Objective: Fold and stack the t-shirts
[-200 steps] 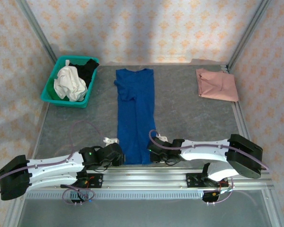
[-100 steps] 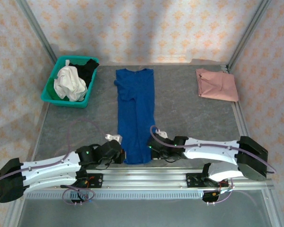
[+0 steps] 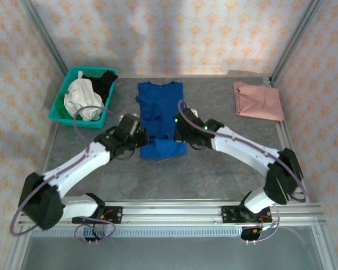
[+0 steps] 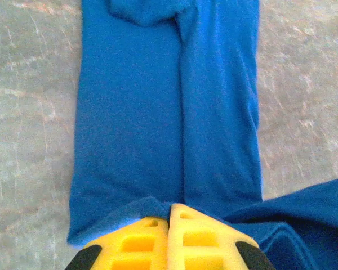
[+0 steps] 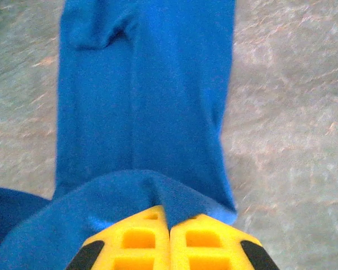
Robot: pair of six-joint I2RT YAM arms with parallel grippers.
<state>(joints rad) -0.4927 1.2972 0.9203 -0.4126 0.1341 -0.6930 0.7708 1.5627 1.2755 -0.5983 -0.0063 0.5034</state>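
Observe the blue t-shirt [image 3: 160, 107] lying lengthwise at mid-table [image 3: 225, 169], collar toward the far edge, its near end doubled back over the body. The left gripper [image 3: 142, 139] is clamped on the left side of that raised end and the right gripper [image 3: 178, 135] on its right side, yellow fingers [image 4: 143, 239] pressed together on cloth. You will find the pink t-shirt [image 3: 259, 101] folded at the far right corner, well apart, and the teal basket [image 3: 59, 116] at far left.

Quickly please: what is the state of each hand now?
Left hand: closed, holding the royal blue cloth t-shirt.
Right hand: closed, holding the same t-shirt.
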